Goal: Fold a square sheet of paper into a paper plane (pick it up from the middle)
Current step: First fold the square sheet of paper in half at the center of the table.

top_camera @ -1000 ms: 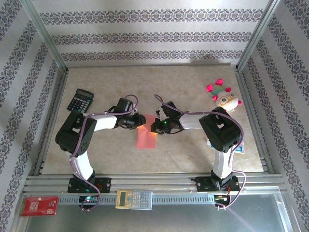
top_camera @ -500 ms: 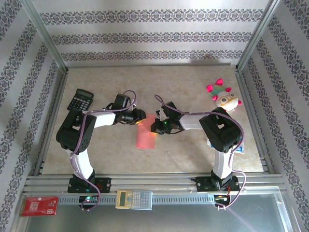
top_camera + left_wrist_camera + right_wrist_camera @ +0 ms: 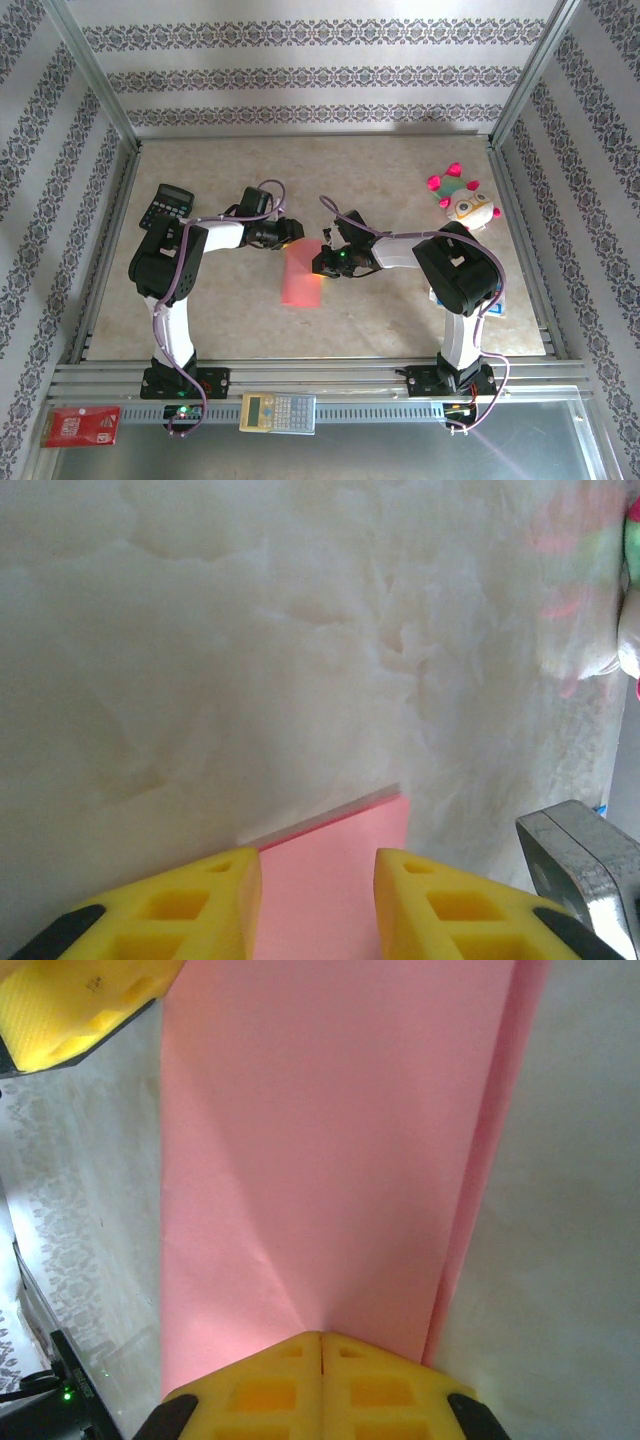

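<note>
Paper (image 3: pixel 301 280): salmon-pink, folded to a narrow strip, lying mid-table (image 3: pixel 400 170) between the two grippers. In the right wrist view (image 3: pixel 330 1160) a second layer shows along its right edge.
Paper, change: a second ago it lay flat with a square far edge. Now more of its far end is uncovered, and the near end is where it was.
Right gripper (image 3: pixel 322 262): clenched on the paper's far right part. In its own camera (image 3: pixel 321 1345) the two yellow pads meet with the sheet pinched between them.
Right gripper, change: none seen across the three top views.
Left gripper (image 3: pixel 290 232): released, with its yellow fingers (image 3: pixel 215 900) apart. The paper's corner (image 3: pixel 340 840) shows in the gap beyond them, and contact cannot be told.
Left gripper, change: it was at the paper's far left corner a second ago and has drawn back toward the far side. Its elbow has swung toward the black calculator (image 3: pixel 165 205).
Bystanders: plush toy (image 3: pixel 462 200) at far right, grey calculator (image 3: pixel 278 412) and red card (image 3: pixel 80 426) on the near rail, all unmoved.
</note>
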